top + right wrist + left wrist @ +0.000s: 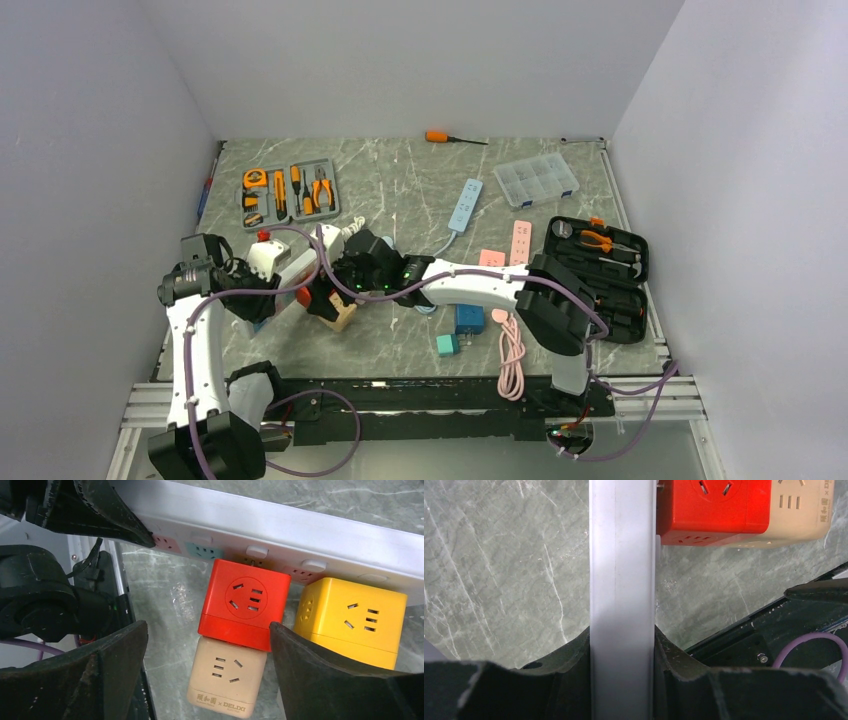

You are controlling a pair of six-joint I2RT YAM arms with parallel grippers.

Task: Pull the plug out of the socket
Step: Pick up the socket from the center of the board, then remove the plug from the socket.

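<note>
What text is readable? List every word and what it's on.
"DELIXI": printed on the beige cube socket, after an "×" and three Chinese characters too small to read.
Left wrist view: the same print, sideways and cut off, unreadable.
No text: red cube, yellow cube, white power strip.

A white plastic power strip [300,527] sits between the left gripper's [622,645] fingers. Plugged into its side sit a red cube adapter [245,602] and, just beside it, a yellow cube adapter [352,620]. A beige cube adapter [227,677] is stacked on the red one's outer end. The right gripper [207,630] straddles the red cube.
</note>
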